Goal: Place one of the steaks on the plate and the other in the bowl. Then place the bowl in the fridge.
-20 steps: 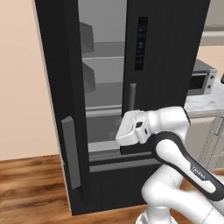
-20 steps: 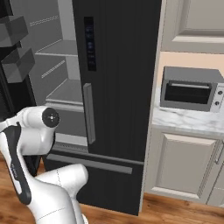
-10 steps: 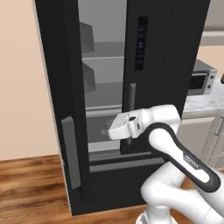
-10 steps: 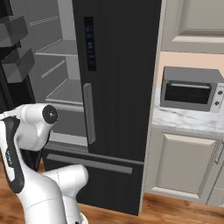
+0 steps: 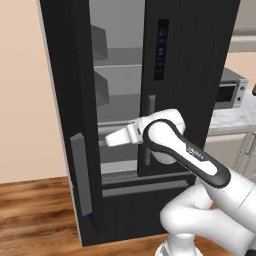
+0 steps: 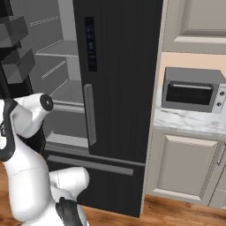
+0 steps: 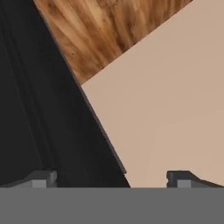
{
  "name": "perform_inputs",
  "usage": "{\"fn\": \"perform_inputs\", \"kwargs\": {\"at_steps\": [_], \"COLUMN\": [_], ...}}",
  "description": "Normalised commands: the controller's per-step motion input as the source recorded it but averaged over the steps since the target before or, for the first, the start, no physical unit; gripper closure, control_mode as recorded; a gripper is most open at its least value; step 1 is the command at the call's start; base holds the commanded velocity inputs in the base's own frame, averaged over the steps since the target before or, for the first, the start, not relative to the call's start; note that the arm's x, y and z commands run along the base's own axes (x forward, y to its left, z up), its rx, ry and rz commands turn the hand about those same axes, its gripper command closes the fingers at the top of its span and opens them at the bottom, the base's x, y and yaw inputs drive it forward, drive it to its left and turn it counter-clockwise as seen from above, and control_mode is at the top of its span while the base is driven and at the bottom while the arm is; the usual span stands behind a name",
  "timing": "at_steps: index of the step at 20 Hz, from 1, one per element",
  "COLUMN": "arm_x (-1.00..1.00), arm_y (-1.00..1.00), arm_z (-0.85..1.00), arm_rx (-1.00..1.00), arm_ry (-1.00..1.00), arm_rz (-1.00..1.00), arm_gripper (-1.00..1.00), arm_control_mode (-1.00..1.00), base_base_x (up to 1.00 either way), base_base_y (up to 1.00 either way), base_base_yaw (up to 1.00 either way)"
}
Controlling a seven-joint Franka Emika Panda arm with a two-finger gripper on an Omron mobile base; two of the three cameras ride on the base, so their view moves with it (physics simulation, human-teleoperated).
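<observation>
Arm: rises from 5 o'clock in the left base view, elbow bent, forearm slanting up to the left and reaching toward 9 o'clock into the doorway.
Gripper [image 7: 112,179]: fingertips spread wide apart, released, nothing between them; beyond them a black door edge, beige wall and wooden floor [image 7: 109,30].
Fridge [image 5: 200,75]: just behind the hand; left door swung open, right door closed, grey shelves bare where visible.
Microwave [image 6: 194,90]: at 3 o'clock on a marble counter [image 6: 185,121].
</observation>
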Motion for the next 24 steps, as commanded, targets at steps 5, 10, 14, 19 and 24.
{"fn": "perform_inputs", "kwargs": {"at_steps": [5,10,14,19,24], "arm_x": [0.48,0.21,0.06,-0.12,-0.44], "arm_y": [0.59,0.78,0.96,0.58,-0.79], "arm_z": [-0.69,-0.79,-0.85,-0.31,0.15], "arm_rx": [0.00,0.00,-0.01,-0.03,0.00], "arm_ry": [-0.15,-0.23,-0.34,-0.51,-0.50], "arm_rz": [0.21,0.22,0.22,0.16,0.01], "arm_gripper": [-1.00,-1.00,-1.00,-1.00,-1.00], "arm_control_mode": [-1.00,-1.00,-1.00,-1.00,-1.00], "base_base_x": [0.00,0.00,0.00,0.00,0.00], "base_base_y": [0.00,0.00,0.00,0.00,0.00], "base_base_yaw": [0.00,0.00,0.00,0.00,0.00]}}
